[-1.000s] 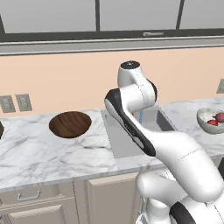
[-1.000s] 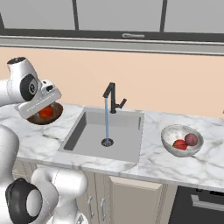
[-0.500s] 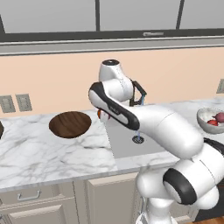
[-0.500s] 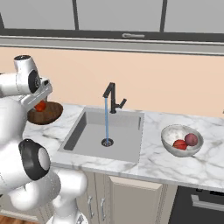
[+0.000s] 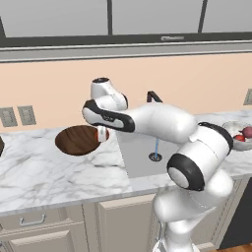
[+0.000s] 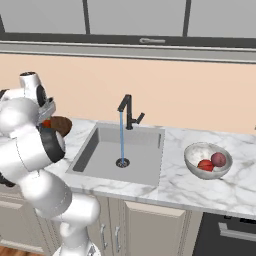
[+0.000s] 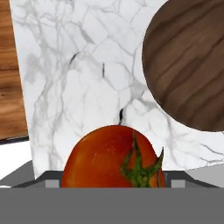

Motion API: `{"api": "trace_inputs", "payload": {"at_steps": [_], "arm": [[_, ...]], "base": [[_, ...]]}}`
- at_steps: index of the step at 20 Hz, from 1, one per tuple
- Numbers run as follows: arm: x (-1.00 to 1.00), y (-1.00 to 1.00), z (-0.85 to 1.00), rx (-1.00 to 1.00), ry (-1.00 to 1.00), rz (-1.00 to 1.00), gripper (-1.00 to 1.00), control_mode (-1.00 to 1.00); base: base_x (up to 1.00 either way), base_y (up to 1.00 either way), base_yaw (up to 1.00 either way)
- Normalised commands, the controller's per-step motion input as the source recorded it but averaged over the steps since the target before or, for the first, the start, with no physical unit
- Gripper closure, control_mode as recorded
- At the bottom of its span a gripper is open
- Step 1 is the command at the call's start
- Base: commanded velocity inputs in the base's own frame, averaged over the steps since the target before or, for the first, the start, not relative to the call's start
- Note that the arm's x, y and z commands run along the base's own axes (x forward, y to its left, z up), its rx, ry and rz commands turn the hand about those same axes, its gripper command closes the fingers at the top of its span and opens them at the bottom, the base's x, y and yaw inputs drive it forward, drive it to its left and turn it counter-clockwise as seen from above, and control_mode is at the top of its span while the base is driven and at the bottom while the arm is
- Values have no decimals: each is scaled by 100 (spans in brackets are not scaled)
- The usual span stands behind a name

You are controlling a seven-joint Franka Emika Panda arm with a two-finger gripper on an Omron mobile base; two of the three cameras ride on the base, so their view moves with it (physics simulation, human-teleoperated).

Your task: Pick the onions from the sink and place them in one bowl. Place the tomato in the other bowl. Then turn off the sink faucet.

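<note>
The gripper [image 5: 103,136] clamps the tomato [image 7: 113,156] well above the marble counter [image 5: 59,172], beside the wooden bowl [image 5: 76,140]. Two onions [image 6: 212,162] lie in the pale bowl [image 6: 196,162]; water runs from the black faucet [image 6: 128,111] into the sink [image 6: 135,162].

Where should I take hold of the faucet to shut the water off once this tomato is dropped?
Take the short black lever angling out from the stem of the faucet, on the side toward the grey-white bowl. Come in from above the sink, jaws straddling the lever; it's the only graspable projection. The gripper holds the tomato beside the wooden bowl.
</note>
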Motion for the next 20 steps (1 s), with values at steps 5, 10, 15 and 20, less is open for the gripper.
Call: {"api": "trace_inputs", "payload": {"at_steps": [5, 10, 15, 20], "arm": [[54, 15, -23, 0, 18, 1, 100, -100], [53, 24, -35, -2, 20, 0, 100, -100], [33, 35, -38, -4, 6, -3, 100, -100], [22, 18, -22, -4, 0, -19, 100, -100]], "base": [[0, 0, 0], [0, 0, 0], [0, 0, 0], [0, 0, 0]]}}
